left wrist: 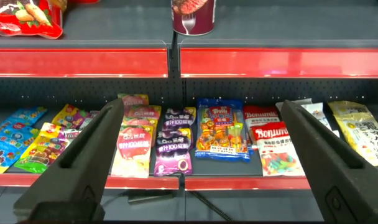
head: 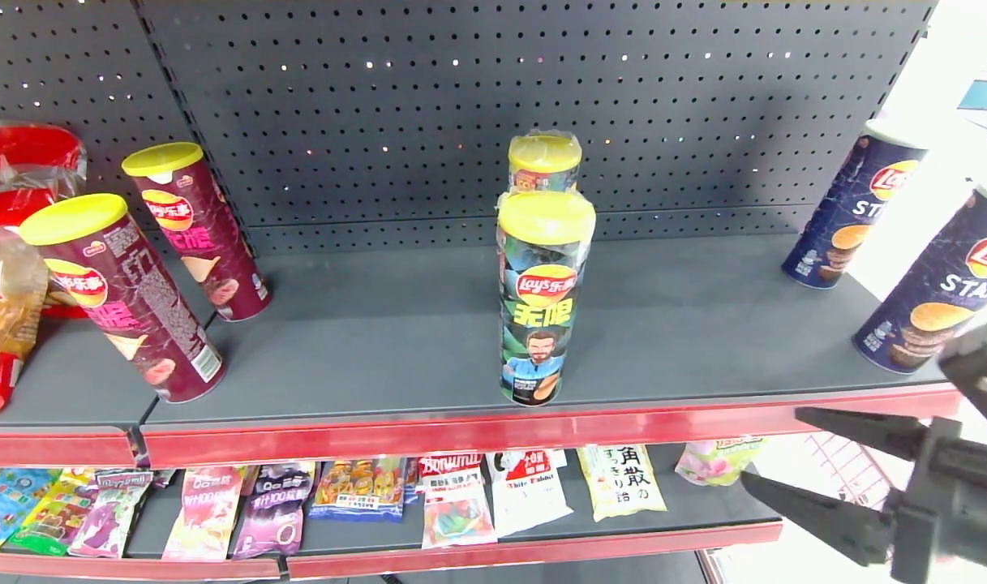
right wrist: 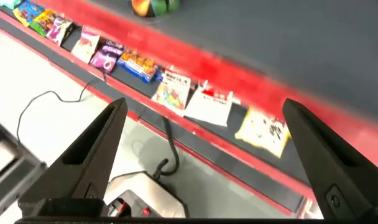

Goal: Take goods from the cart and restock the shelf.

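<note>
In the head view I am holding my right gripper (head: 773, 446) spread and empty just below the shelf (head: 363, 341) lip, the upright green can (head: 540, 300) standing up-left of it; in the left wrist view my left gripper (left wrist: 202, 106) is gaping empty before the candy packets (left wrist: 173, 146); in the right wrist view my right one is hanging wide, probably the nearer to that lip.

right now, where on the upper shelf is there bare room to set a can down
Two bare patches on the upper shelf: between the maroon cans and the green can, and between it and the blue cans. The candy packets below lie crowded.
</note>
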{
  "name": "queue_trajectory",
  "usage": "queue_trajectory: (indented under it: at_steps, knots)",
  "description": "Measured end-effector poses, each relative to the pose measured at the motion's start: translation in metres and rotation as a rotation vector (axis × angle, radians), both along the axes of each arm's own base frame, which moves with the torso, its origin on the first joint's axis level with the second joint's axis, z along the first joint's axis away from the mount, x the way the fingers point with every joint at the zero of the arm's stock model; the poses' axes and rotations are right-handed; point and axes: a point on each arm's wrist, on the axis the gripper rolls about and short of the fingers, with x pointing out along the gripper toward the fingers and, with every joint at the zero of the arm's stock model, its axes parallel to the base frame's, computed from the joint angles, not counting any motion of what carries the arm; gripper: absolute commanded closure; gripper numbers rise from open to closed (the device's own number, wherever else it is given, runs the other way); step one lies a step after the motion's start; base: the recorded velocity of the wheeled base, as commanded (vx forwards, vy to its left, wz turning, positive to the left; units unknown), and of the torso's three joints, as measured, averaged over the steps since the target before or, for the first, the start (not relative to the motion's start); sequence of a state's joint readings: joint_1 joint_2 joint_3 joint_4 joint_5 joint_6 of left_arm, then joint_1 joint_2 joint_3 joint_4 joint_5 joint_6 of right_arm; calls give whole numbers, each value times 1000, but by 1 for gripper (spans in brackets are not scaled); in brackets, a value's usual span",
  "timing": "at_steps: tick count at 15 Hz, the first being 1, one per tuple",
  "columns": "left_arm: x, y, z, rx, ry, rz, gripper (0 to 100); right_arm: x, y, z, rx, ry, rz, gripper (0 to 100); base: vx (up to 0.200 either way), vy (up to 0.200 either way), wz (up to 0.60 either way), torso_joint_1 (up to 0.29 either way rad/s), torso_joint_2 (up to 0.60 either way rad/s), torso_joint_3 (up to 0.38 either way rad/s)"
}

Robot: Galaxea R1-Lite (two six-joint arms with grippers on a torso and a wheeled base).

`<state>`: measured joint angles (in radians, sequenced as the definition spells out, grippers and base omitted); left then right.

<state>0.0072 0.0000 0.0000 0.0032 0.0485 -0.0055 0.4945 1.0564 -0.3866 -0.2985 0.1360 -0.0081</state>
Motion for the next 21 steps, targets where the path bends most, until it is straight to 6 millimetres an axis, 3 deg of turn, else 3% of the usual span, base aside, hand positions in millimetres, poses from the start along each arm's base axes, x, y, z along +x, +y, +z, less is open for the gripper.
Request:
queue_trajectory:
  at_steps: [5, 9, 13, 17, 21]
  knots:
    - [0, 0, 0, 0, 0, 0, 0, -82, -53, -19, 35, -40, -209, 0, 0, 0, 0, 0, 0, 0]
    - [0, 0, 0, 0, 0, 0, 0, -131, -62, -50, 60, -207, -456, 0, 0, 0, 0, 0, 0, 0]
    - [0, 0, 0, 0, 0, 0, 0, -145, -63, -58, 34, -327, -588, 0, 0, 0, 0, 0, 0, 0]
    - [0, 0, 0, 0, 0, 0, 0, -140, -64, -84, 56, -373, -580, 0, 0, 0, 0, 0, 0, 0]
    - [0, 0, 0, 0, 0, 0, 0, -140, -65, -92, 40, -390, -606, 0, 0, 0, 0, 0, 0, 0]
